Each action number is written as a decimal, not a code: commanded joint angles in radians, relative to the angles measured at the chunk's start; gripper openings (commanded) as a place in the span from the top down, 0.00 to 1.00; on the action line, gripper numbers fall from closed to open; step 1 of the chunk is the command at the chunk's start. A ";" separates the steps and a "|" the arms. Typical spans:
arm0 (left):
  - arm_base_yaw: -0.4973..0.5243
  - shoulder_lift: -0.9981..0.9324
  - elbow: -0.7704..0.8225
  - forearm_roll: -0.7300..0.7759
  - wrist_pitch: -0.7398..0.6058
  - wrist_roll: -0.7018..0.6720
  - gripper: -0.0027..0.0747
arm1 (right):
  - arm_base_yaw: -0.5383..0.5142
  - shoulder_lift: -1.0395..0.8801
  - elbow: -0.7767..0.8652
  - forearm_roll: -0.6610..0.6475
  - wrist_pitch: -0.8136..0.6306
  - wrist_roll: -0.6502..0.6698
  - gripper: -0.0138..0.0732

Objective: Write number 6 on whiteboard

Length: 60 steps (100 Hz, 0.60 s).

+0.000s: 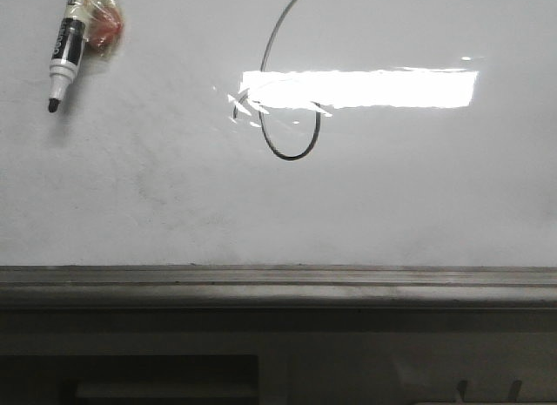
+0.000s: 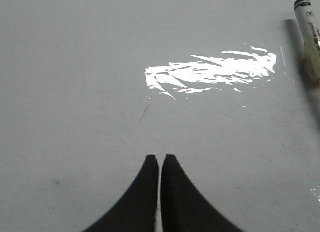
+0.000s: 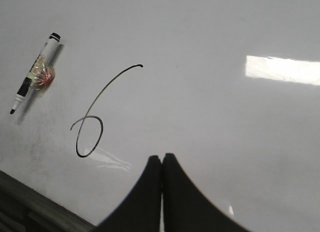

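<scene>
1. The number 6 is drawn on the whiteboard, near its middle, above the ledge.
2. Left gripper and right gripper are clenched and empty; a low sweep could smear the wet line.
3. The uncapped marker near the far left corner may dry or roll.

Both pincers closed, empty.

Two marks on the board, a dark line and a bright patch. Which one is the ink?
The thin dark 6, a loop with a long curved stem. The bright rectangle is only light glare on the whiteboard.
</scene>
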 commanded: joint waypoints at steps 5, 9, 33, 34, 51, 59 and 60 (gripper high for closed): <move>-0.008 -0.033 0.051 -0.010 -0.071 -0.012 0.99 | -0.004 0.014 -0.024 0.013 -0.075 -0.014 0.92; -0.008 -0.033 0.051 -0.010 -0.070 -0.012 0.99 | -0.004 0.014 -0.024 0.013 -0.075 -0.014 0.92; -0.008 -0.031 0.049 -0.010 -0.053 -0.012 0.99 | -0.004 0.014 -0.024 0.013 -0.075 -0.014 0.92; -0.008 -0.032 0.049 -0.010 -0.053 -0.012 0.99 | -0.004 0.014 -0.024 0.013 -0.075 -0.014 0.92; -0.008 -0.032 0.049 -0.010 -0.053 -0.012 0.99 | -0.004 0.014 -0.024 0.013 -0.075 -0.014 0.92; -0.008 -0.032 0.049 -0.010 -0.053 -0.012 0.99 | -0.004 0.014 -0.024 0.013 -0.075 -0.014 0.92; -0.008 -0.032 0.049 -0.010 -0.053 -0.012 0.99 | -0.004 0.014 -0.024 0.013 -0.075 -0.014 0.92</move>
